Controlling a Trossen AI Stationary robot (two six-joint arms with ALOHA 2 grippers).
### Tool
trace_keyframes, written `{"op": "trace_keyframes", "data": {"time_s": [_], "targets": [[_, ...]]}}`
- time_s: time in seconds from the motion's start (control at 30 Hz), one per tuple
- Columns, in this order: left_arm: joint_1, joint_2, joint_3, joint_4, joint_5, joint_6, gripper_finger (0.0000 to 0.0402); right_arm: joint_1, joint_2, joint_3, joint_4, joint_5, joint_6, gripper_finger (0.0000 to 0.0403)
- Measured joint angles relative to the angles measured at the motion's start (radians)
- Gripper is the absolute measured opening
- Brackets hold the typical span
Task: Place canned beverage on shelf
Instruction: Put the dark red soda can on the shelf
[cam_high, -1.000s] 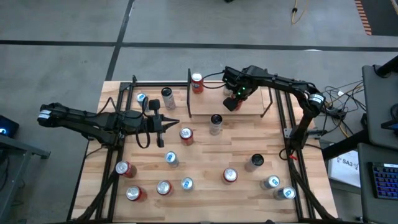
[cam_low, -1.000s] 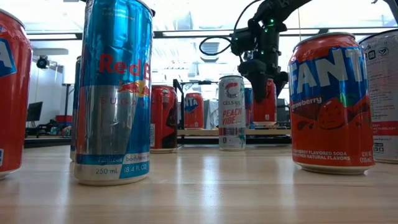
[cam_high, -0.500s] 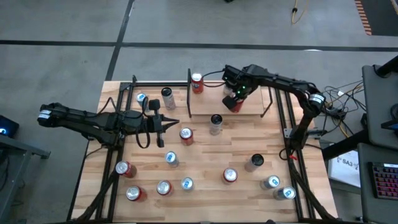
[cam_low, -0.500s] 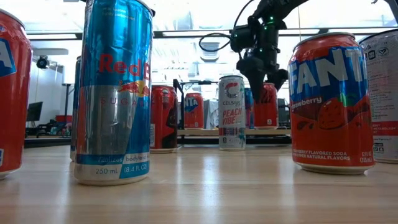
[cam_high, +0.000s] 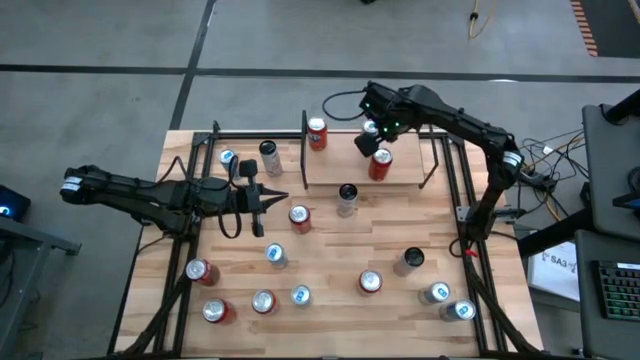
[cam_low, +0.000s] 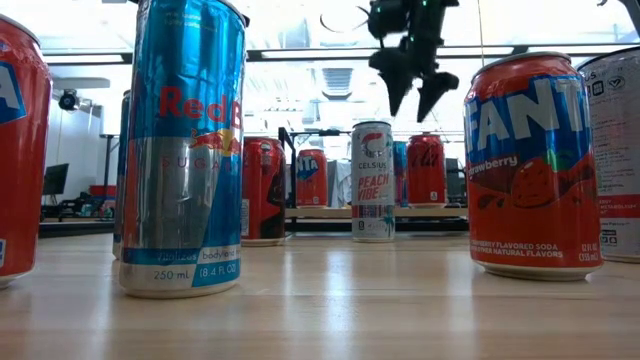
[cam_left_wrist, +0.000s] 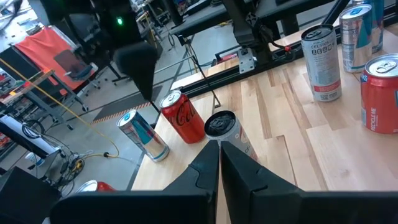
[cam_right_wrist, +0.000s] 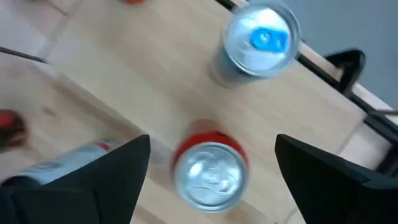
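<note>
Black jaws of the right gripper (cam_high: 368, 141) stood spread and empty, at eleven o'clock of the red can (cam_high: 380, 165) standing on the shelf (cam_high: 330, 170). Placement looked done; next, fetching another can from the worktop (cam_high: 330, 250). Left gripper (cam_high: 262, 197) waited, jaws pressed together.

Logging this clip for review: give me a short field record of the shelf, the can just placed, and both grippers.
shelf: far side of table, three cans on it
red can: upright on shelf, free of gripper
second can: upright at shelf's far left corner
right gripper: open, raised above red can
left gripper: shut, empty, waiting over table's left
</note>
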Motion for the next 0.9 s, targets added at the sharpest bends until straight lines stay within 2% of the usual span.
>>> {"op": "trace_keyframes", "data": {"time_s": [0.13,0.23,0.33,0.47,0.6,0.9], "targets": [[0.000,0.000,0.000,0.000,0.000,0.000,0.0000,0.064,0.002,0.027,0.013,-0.001,0.030,0.0305],[0.000,0.000,0.000,0.000,0.000,0.000,0.0000,0.121,0.012,0.006,0.038,-0.001,0.076,0.0264],[0.000,0.000,0.000,-0.002,0.000,-0.002,0.0000,0.167,0.031,-0.028,0.064,0.007,0.122,0.0205],[0.000,0.000,0.000,-0.002,0.000,-0.003,0.0000,0.198,0.060,-0.073,0.063,0.090,0.149,0.0109],[0.000,0.000,0.000,-0.002,0.000,-0.003,0.0000,0.201,0.086,-0.104,0.051,0.130,0.138,0.0023],[0.000,0.000,0.000,-0.006,0.000,-0.003,0.0000,0.196,0.107,-0.147,0.026,0.234,0.130,0.0010]]}}
